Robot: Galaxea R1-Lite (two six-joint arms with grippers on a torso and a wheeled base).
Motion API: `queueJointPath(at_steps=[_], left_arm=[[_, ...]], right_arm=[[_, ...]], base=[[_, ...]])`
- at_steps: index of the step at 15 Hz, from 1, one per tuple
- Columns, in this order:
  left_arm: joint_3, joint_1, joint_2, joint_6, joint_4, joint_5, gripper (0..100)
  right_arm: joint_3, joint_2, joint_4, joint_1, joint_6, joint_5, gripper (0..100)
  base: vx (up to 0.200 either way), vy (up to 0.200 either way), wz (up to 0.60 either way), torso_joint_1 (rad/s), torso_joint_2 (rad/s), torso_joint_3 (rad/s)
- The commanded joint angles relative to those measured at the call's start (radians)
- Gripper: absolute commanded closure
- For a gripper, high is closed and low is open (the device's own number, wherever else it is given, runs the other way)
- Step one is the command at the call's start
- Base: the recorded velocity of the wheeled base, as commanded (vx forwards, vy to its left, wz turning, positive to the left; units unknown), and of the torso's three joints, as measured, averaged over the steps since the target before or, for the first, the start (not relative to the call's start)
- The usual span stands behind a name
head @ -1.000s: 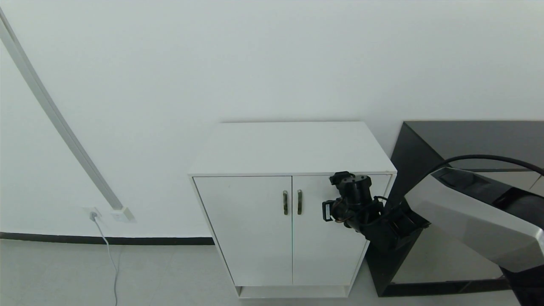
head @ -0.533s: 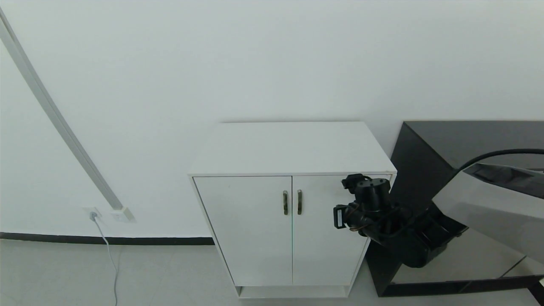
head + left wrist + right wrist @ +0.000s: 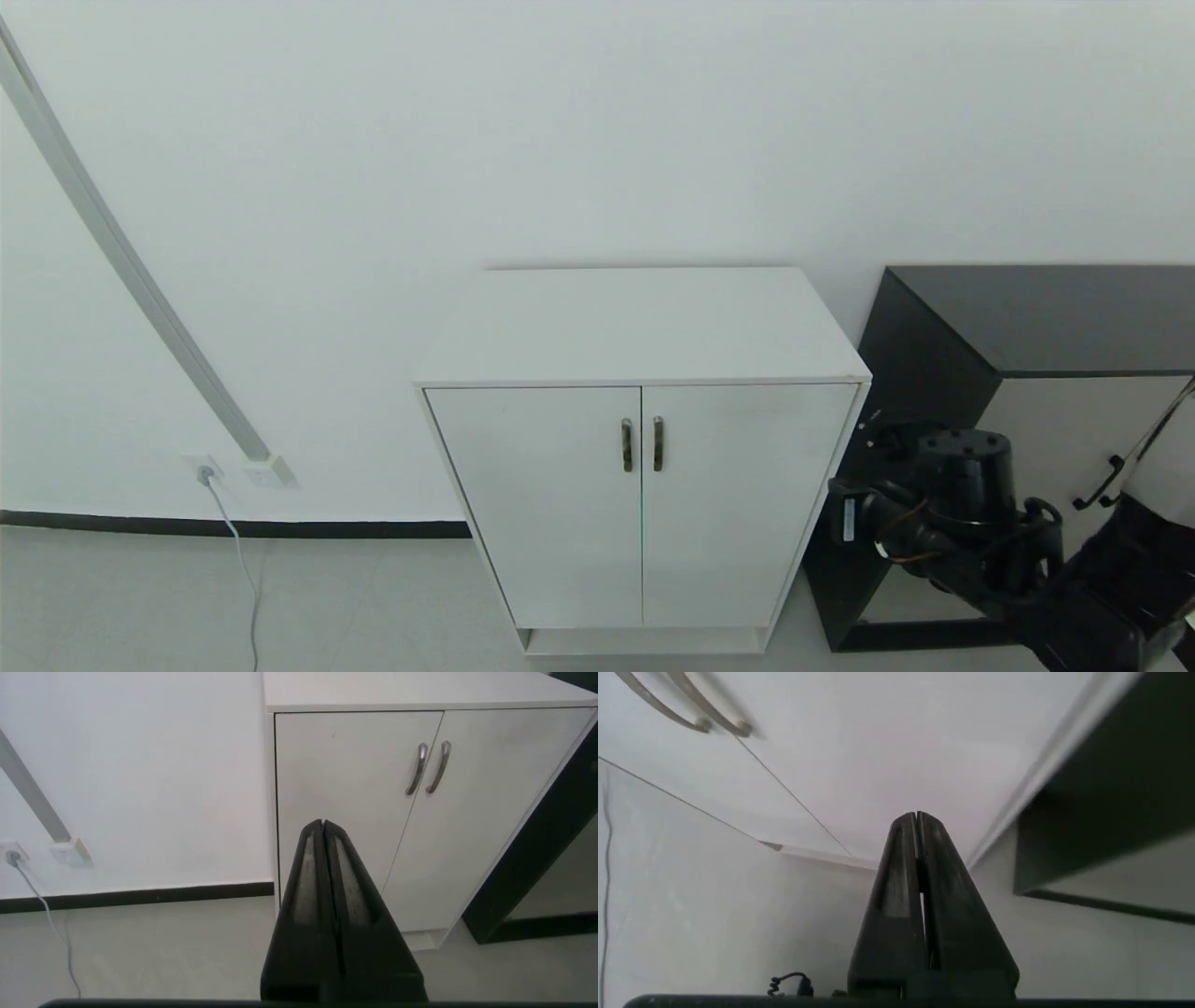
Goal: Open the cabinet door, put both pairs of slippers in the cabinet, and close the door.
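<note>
A white cabinet (image 3: 644, 327) stands against the wall with both doors closed. Its two metal handles (image 3: 626, 444) (image 3: 658, 443) sit side by side at the middle seam. My right arm (image 3: 962, 504) hangs low, to the right of the cabinet and in front of the black unit. The right gripper (image 3: 917, 819) is shut with nothing in it, away from the right door, with the handles (image 3: 701, 705) off to one side. My left gripper (image 3: 321, 826) is shut and empty, held back from the cabinet (image 3: 355, 812) and aimed at its left door.
A black cabinet (image 3: 1027, 317) stands right beside the white one. A wall socket (image 3: 203, 471) with a hanging cable and a slanted conduit (image 3: 121, 252) are on the wall at the left. Grey floor (image 3: 280, 607) lies open in front left.
My right arm has pulled away from the right door, moving right to in front of the black cabinet. The doors have stayed closed.
</note>
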Motion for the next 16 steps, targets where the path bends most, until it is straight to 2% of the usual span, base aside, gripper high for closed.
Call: queueJointPath(at_steps=[1, 4, 6, 8, 12, 16], left_arm=[[0.0, 0.0, 0.001, 0.0, 0.0, 0.001, 100], [0.0, 0.0, 0.001, 0.0, 0.0, 0.001, 100], [0.0, 0.0, 0.001, 0.0, 0.0, -0.001, 100], [0.0, 0.0, 0.001, 0.0, 0.0, -0.001, 100], [0.0, 0.0, 0.001, 0.0, 0.0, -0.001, 100], [0.0, 0.0, 0.001, 0.0, 0.0, -0.001, 100]], right_arm=[[0.192, -0.065, -0.141, -0.073, -0.002, -0.001, 100], [0.366, -0.074, -0.289, -0.162, -0.003, -0.104, 100], [0.462, -0.071, -0.376, -0.214, -0.009, -0.106, 100], [0.476, -0.085, -0.387, -0.257, -0.006, -0.124, 100], [0.476, -0.214, -0.27, -0.274, -0.006, -0.123, 100], [0.476, -0.502, 0.101, -0.229, 0.003, -0.103, 100]], base=[[0.0, 0.0, 0.0, 0.0, 0.0, 0.0], [0.0, 0.0, 0.0, 0.0, 0.0, 0.0], [0.0, 0.0, 0.0, 0.0, 0.0, 0.0], [0.0, 0.0, 0.0, 0.0, 0.0, 0.0], [0.0, 0.0, 0.0, 0.0, 0.0, 0.0], [0.0, 0.0, 0.0, 0.0, 0.0, 0.0]])
